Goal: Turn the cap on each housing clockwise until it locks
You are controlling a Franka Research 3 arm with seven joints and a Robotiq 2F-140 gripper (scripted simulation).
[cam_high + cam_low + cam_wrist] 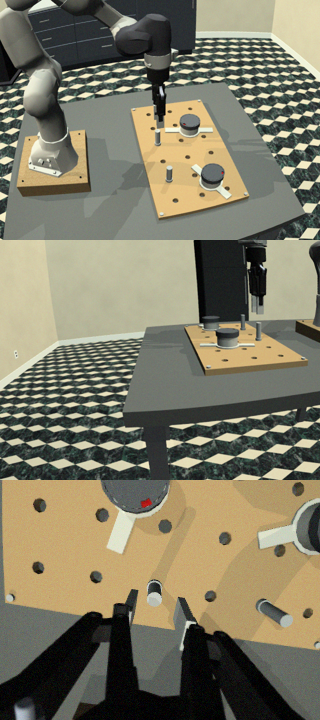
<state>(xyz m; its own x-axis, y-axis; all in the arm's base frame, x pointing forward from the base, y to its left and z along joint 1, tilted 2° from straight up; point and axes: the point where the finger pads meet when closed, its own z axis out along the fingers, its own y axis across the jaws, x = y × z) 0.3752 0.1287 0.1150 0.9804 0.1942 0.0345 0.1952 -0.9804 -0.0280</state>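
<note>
Two housings stand upright on the wooden board (175, 148) (65, 540), each with a dark cap on top. The far cap (189, 120) (227, 332) (135, 489) sits level on its housing (189, 131) (227, 341); its red mark (184, 124) (146, 503) faces the front left in the top view. The near cap (212, 171) (211, 318) sits level on its housing (211, 185) (211, 325); its red mark (222, 172) is at the right. My gripper (158, 123) (257, 307) (156, 604) points down, partly open and empty, just above the far peg, left of the far housing.
The far grey peg (157, 136) (258, 330) (154, 592) and near grey peg (169, 173) (242, 322) (275, 613) stand upright along the board's arm side. White bars (206, 129) (223, 192) extend from the housing bases. The board has several holes and corner screws.
</note>
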